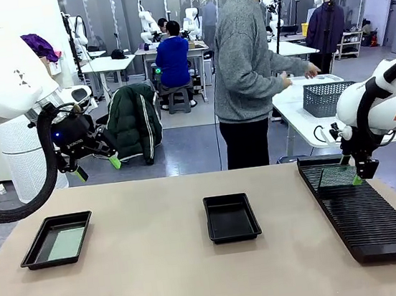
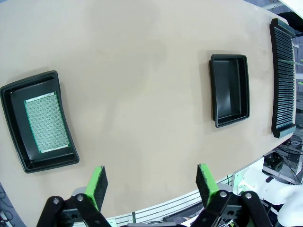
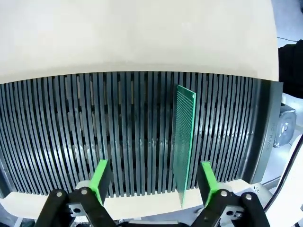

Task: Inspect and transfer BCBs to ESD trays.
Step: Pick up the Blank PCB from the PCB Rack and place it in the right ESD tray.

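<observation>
One BCB point(image 3: 184, 142) stands off-centre between the right gripper's point(image 3: 154, 165) spread, empty jaws; closing could skew it in the right-hand rack point(image 3: 71, 127).

So my left gripper point(image 1: 97, 164) hangs jaws-wide well above the table point(image 1: 157, 283), and straight ahead of my pads it's just bare top, tons of room. At my 10 o'clock the left tray point(image 2: 16, 111) has a flat BCB point(image 2: 46, 123) covering most of its floor. The middle tray point(image 2: 229, 90) at 1 o'clock is free inside. My right gripper point(image 3: 154, 182) is spread wide above the slotted rack point(image 3: 94, 127). An upright BCB point(image 3: 183, 142) stands between my pads, just beside the 3 o'clock one; the 9 o'clock side is free slots.
</observation>
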Robot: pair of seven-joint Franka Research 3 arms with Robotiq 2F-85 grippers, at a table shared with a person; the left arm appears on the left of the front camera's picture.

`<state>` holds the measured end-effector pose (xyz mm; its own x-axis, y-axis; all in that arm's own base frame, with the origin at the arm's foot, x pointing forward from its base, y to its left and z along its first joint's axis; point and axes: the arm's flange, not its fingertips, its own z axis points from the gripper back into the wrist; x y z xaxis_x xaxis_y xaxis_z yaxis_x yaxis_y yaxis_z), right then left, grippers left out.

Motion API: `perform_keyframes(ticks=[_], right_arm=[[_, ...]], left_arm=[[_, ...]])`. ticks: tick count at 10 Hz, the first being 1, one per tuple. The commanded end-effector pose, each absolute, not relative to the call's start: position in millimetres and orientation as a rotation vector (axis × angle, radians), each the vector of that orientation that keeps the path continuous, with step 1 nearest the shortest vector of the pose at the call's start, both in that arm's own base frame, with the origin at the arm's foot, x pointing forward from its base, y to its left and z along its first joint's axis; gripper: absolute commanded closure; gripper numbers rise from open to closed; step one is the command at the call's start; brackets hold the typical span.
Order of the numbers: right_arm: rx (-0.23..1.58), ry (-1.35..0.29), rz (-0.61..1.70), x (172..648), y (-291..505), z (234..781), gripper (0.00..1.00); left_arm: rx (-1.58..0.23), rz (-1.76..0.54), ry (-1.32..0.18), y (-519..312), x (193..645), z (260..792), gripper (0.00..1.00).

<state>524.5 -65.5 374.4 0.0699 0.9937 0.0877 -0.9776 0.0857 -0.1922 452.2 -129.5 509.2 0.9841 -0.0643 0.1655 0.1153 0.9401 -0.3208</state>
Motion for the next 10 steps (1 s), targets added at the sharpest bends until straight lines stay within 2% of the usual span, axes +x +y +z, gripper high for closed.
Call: perform_keyframes(ticks=[1,3,4,5,6,7,8,9,10], right_arm=[[-0.105,-0.233,1.478,532.6,-66.0,373.3,0.09],[-0.111,-0.222,1.483,535.4,-66.8,378.0,0.10],[-0.107,-0.202,1.489,537.9,-66.0,379.8,0.17],[-0.101,-0.187,1.498,540.4,-65.2,380.2,0.17],[-0.099,-0.180,1.503,541.6,-65.2,380.5,0.24],[-0.092,-0.161,1.512,543.0,-66.0,380.6,0.23],[-0.091,-0.160,1.513,543.6,-66.4,380.6,0.30],[-0.086,-0.151,1.516,545.0,-66.3,380.0,0.30],[-0.084,-0.128,1.510,546.7,-66.3,378.6,0.37]], left_arm=[[-0.335,-0.092,-0.154,-129.6,449.5,508.9,0.00],[-0.335,-0.092,-0.154,-129.6,449.5,508.9,0.00],[-0.335,-0.092,-0.154,-129.6,449.5,508.9,0.00],[-0.335,-0.092,-0.154,-129.6,449.5,508.9,0.00],[-0.335,-0.092,-0.154,-129.6,449.5,508.9,0.00],[-0.335,-0.092,-0.154,-129.6,449.5,508.9,0.00],[-0.335,-0.092,-0.154,-129.6,449.5,508.9,0.00],[-0.335,-0.092,-0.154,-129.6,449.5,508.9,0.00],[-0.335,-0.092,-0.154,-129.6,449.5,508.9,0.00]])
